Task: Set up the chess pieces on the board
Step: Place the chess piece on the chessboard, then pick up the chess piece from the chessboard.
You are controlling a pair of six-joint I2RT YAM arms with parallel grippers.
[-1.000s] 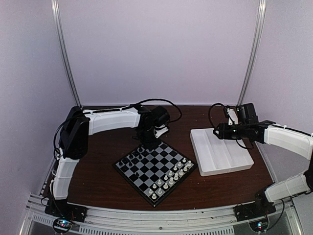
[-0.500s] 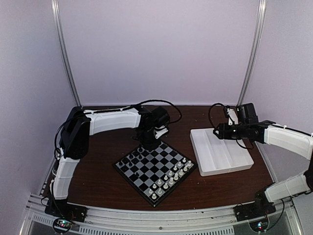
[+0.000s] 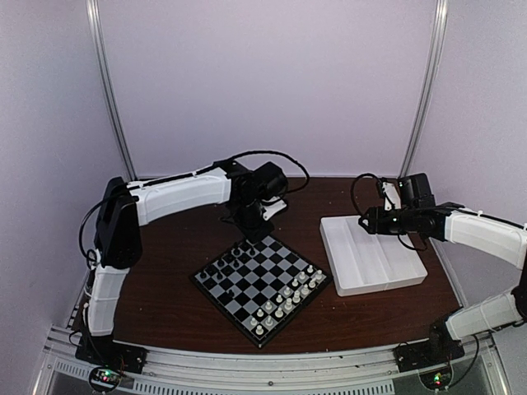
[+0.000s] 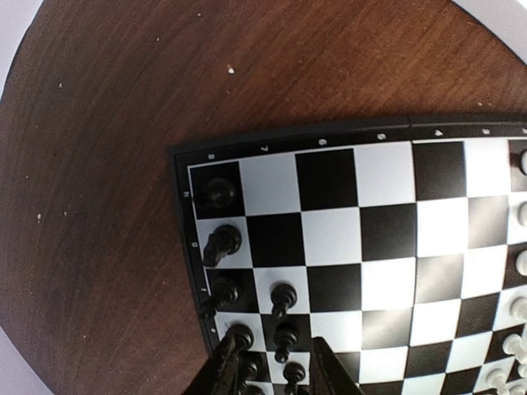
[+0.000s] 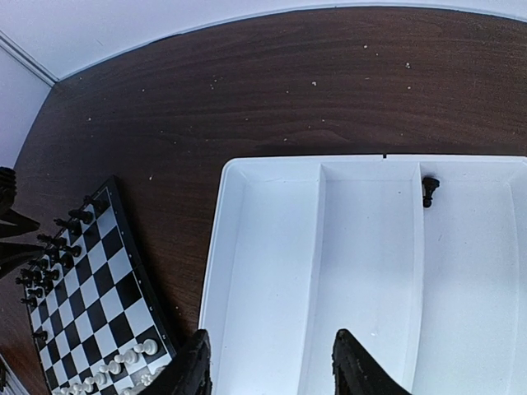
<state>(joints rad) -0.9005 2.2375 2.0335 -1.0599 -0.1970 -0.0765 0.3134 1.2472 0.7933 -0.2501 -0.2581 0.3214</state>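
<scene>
The board (image 3: 262,284) lies at the table's middle, black chess pieces (image 3: 221,271) along its left side. In the left wrist view several black pieces (image 4: 222,241) stand in the two files at the board's (image 4: 387,177) left edge. My left gripper (image 4: 276,374) hangs open above them with nothing held; a black piece (image 4: 240,336) stands by its left fingertip. From above, the left gripper (image 3: 247,224) sits over the board's far corner. My right gripper (image 5: 274,370) is open and empty over the white tray (image 5: 272,164), where one black piece (image 5: 429,191) lies.
White chessmen (image 3: 288,296) fill the board's right-hand rows. The white tray (image 3: 375,259) sits right of the board, with the right gripper (image 3: 366,222) above its far end. Bare brown table surrounds the board (image 5: 90,271).
The left gripper has opened and risen away from the board's far corner, its arm lifting. The right arm has not moved.
</scene>
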